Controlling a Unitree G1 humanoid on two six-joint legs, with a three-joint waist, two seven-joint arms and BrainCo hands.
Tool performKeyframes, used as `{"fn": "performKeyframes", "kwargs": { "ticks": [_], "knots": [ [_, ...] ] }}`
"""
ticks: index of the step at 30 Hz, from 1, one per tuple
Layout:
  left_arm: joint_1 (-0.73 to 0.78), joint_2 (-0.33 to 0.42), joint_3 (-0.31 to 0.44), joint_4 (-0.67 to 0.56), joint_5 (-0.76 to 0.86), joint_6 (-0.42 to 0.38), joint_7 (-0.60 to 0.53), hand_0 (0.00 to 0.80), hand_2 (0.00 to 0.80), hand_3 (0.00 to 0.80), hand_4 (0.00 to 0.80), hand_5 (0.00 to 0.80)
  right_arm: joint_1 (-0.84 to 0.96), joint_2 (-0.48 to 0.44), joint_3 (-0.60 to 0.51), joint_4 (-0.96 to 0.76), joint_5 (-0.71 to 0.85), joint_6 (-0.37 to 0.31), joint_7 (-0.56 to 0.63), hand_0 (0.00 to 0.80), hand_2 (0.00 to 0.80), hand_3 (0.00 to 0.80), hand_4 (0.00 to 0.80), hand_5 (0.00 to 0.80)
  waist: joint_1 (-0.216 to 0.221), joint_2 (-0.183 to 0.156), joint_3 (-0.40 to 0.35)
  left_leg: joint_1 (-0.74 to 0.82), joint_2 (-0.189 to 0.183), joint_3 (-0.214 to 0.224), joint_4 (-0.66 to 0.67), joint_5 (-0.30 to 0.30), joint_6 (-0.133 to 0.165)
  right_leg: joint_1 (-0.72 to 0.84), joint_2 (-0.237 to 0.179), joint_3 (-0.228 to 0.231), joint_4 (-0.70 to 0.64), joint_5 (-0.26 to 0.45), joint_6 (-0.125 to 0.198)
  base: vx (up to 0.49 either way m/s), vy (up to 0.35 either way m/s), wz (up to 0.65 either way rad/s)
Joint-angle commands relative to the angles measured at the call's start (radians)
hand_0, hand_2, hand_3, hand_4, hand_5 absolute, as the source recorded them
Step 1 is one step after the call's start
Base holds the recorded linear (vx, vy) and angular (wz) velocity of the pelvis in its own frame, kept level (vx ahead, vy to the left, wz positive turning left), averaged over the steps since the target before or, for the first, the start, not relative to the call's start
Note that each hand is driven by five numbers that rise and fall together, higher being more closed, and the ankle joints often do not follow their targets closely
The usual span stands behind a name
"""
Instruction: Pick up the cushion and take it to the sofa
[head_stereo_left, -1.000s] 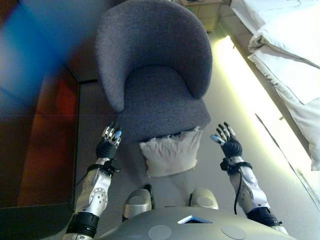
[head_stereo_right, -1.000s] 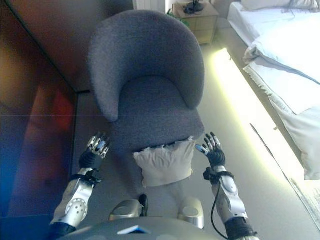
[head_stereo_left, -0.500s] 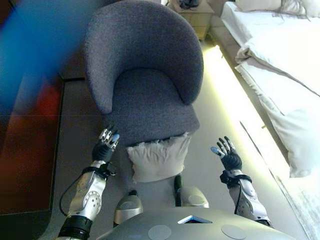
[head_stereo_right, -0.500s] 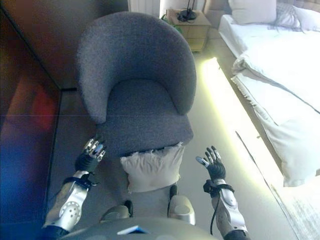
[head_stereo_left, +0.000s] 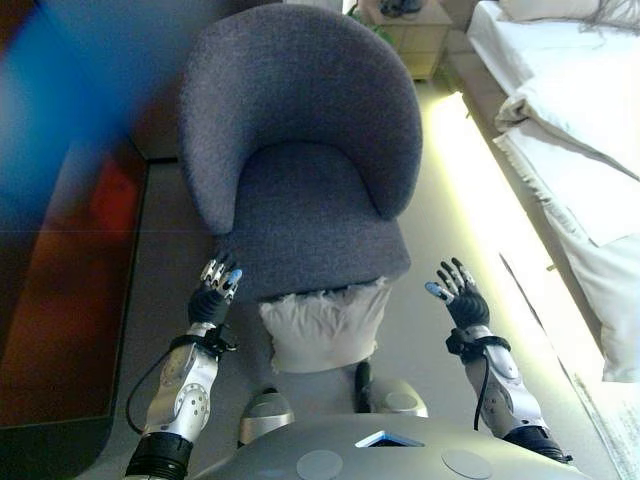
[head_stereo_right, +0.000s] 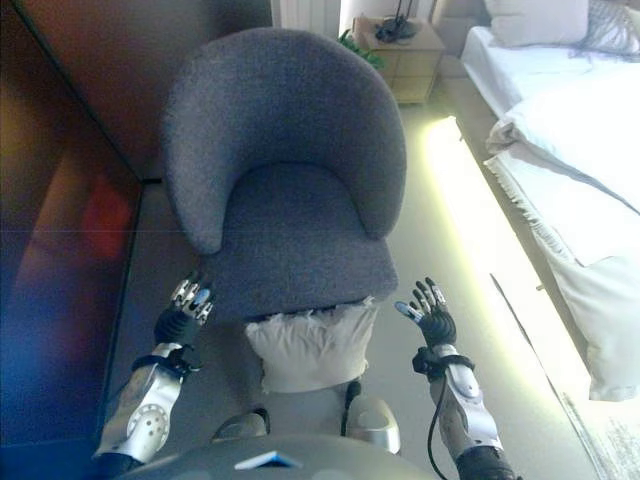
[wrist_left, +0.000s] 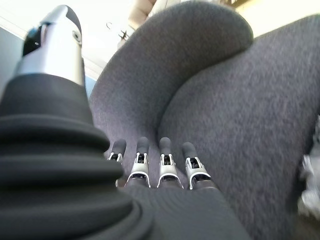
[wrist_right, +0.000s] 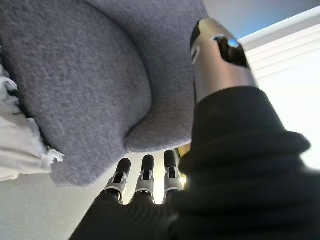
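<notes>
A pale fringed cushion leans on the floor against the front of a grey tub armchair. It also shows in the right eye view and at the edge of the right wrist view. My left hand is open, just left of the cushion, beside the chair's front corner. My right hand is open, to the cushion's right, apart from it. Both hands are empty. The chair fills the left wrist view.
A dark wood wall panel runs along the left. A bed with white bedding stands at the right, with a lit strip along its base. A bedside table is behind the chair.
The camera view has shifted. My right hand has come a little closer to the cushion; both hands stay open and empty.
</notes>
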Motion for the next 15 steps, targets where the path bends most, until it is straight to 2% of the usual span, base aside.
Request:
{"fn": "performKeyframes", "kwargs": {
  "ticks": [1, 4, 5, 7, 9, 12, 15],
  "knots": [
    [-0.083, 0.018, -0.014, 0.039, 0.094, -0.092, 0.014, 0.000, 0.000, 0.000, 0.000, 0.000, -0.105, -0.009, 0.017, -0.010, -0.053, -0.051, -0.027, 0.000, 0.000, 0.000, 0.000, 0.000, 0.013, -0.008, 0.051, -0.073, -0.010, 0.035, 0.017, 0.055, 0.043, -0.057, -0.047, -0.030, 0.047, 0.028, 0.027, -0.178, 0.216, -0.13],
    [-0.155, 0.035, -0.040, 0.105, 0.120, -0.127, 0.033, 0.000, 0.000, 0.000, 0.000, 0.000, -0.155, -0.002, 0.034, 0.021, -0.078, -0.053, -0.012, 0.000, 0.000, 0.000, 0.000, 0.000, 0.022, 0.000, 0.119, -0.154, -0.016, 0.069, 0.086, 0.036, 0.064, -0.155, -0.113, -0.049, 0.184, 0.033, 0.037, -0.196, 0.125, -0.35],
    [-0.176, 0.040, -0.045, 0.126, 0.121, -0.134, 0.036, 0.000, 0.000, 0.000, 0.000, 0.000, -0.169, -0.004, 0.039, 0.037, -0.083, -0.052, -0.012, 0.000, 0.000, 0.000, 0.000, 0.000, 0.028, 0.000, 0.137, -0.191, -0.013, 0.077, 0.134, 0.025, 0.067, -0.180, -0.137, -0.040, 0.229, 0.036, 0.034, -0.190, 0.041, -0.30],
    [-0.226, 0.046, -0.061, 0.162, 0.115, -0.132, 0.040, 0.000, 0.000, 0.000, 0.000, 0.000, -0.205, -0.015, 0.057, 0.079, -0.132, -0.047, -0.041, 0.000, 0.000, 0.000, 0.000, 0.000, 0.038, 0.002, 0.173, -0.270, -0.008, 0.065, 0.229, -0.003, 0.066, -0.225, -0.178, -0.013, 0.267, 0.043, 0.026, -0.146, -0.059, -0.14],
    [-0.262, 0.052, -0.081, 0.198, 0.121, -0.153, 0.052, 0.000, 0.000, 0.000, 0.000, 0.000, -0.250, -0.034, 0.084, 0.123, -0.167, -0.054, -0.075, 0.000, 0.000, 0.000, 0.000, 0.000, 0.050, -0.003, 0.201, -0.346, -0.001, 0.056, 0.315, -0.026, 0.056, -0.239, -0.182, -0.031, 0.245, 0.021, 0.032, -0.181, -0.121, 0.04],
    [-0.359, 0.062, -0.135, 0.245, 0.118, -0.188, 0.096, 0.000, 0.000, 0.000, 0.000, 0.000, -0.406, -0.085, 0.137, 0.188, -0.192, -0.020, -0.143, 0.000, 0.000, 0.000, 0.000, 0.000, 0.066, 0.014, 0.270, -0.472, 0.034, 0.048, 0.397, -0.035, 0.031, -0.349, -0.174, -0.038, 0.316, -0.009, 0.035, -0.274, -0.065, 0.17],
    [-0.427, 0.049, -0.158, 0.312, 0.096, -0.221, 0.111, 0.000, 0.000, 0.000, 0.000, 0.000, -0.511, -0.121, 0.160, 0.230, -0.217, 0.018, -0.174, 0.000, 0.000, 0.000, 0.000, 0.000, 0.067, 0.031, 0.310, -0.573, 0.037, 0.033, 0.457, -0.037, 0.030, -0.446, -0.163, -0.031, 0.395, -0.040, 0.023, -0.168, 0.005, -0.19]
  ]
}}
